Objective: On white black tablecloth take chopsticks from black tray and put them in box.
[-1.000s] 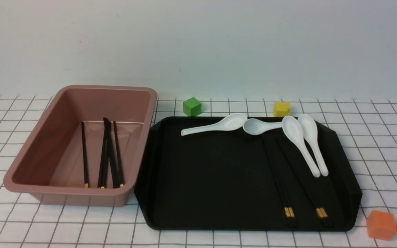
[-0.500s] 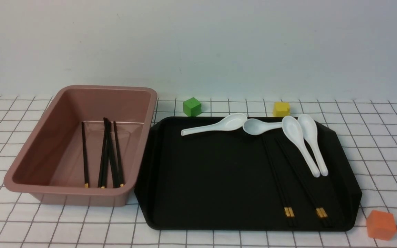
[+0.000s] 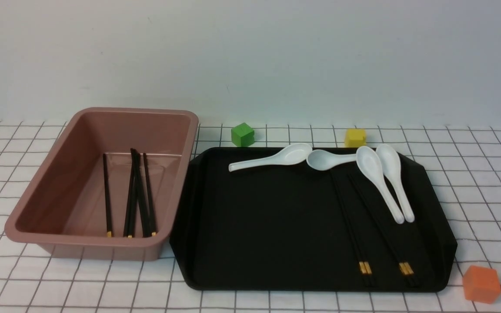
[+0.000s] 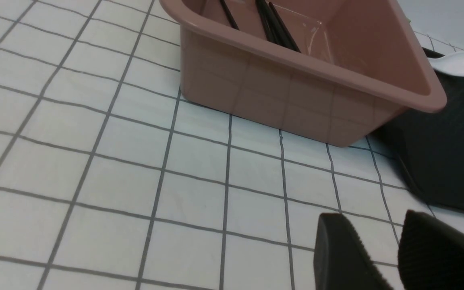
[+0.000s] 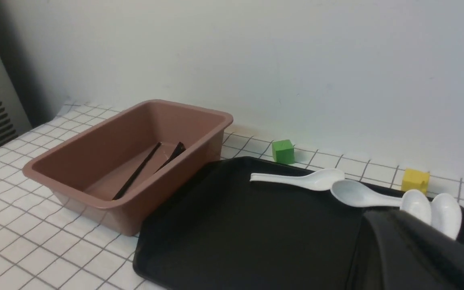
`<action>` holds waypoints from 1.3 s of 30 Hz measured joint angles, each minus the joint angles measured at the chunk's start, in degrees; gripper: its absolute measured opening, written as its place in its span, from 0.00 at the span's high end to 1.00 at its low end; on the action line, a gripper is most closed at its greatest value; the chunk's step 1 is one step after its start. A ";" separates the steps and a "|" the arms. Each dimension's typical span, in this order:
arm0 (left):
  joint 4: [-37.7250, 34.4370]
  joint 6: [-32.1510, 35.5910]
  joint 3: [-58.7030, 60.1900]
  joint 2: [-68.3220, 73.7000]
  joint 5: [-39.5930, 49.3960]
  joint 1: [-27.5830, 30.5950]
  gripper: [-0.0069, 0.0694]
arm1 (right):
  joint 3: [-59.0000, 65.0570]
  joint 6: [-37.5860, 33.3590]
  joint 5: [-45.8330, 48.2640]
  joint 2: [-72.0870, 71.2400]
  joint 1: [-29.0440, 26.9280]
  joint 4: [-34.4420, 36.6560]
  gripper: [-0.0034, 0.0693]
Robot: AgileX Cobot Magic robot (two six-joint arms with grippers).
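On the white gridded tablecloth (image 3: pixel 59 282) the black tray (image 3: pixel 255 217) holds two pairs of black chopsticks (image 3: pixel 355 230) with gold bands at their near ends, partly under white spoons. The pink box (image 3: pixel 102 245) left of the tray holds several chopsticks (image 3: pixel 133 195). No gripper shows in the front view. In the left wrist view my left gripper (image 4: pixel 373 217) is open and empty over the cloth, near the box (image 4: pixel 276 92) and tray corner (image 4: pixel 449 161). In the right wrist view my right gripper (image 5: pixel 381 219) looks shut and empty above the tray (image 5: pixel 236 225), hiding the tray's chopsticks.
Several white soup spoons (image 3: pixel 381 182) lie at the tray's far side. A green cube (image 3: pixel 242 134) and a yellow cube (image 3: pixel 355 137) sit behind the tray. An orange cube (image 3: pixel 481 283) sits off its near right corner.
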 joint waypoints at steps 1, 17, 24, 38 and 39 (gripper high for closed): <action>0.00 0.00 0.00 0.00 0.00 0.00 0.60 | 0.28 -3.11 0.07 0.06 0.00 2.23 0.92; 0.00 0.00 0.00 0.00 0.00 0.00 0.60 | 18.72 -11.67 0.27 -11.35 -23.38 6.42 0.91; 0.00 0.00 0.00 0.00 0.00 0.00 0.60 | 25.71 -11.67 1.19 -18.13 -30.38 6.42 0.90; 0.00 0.00 0.00 0.00 0.00 0.00 0.60 | 25.67 -11.67 5.38 -20.40 -31.65 6.42 0.90; 0.00 0.00 0.00 0.00 0.00 0.00 0.60 | 25.67 -11.67 5.38 -20.40 -31.65 6.42 0.89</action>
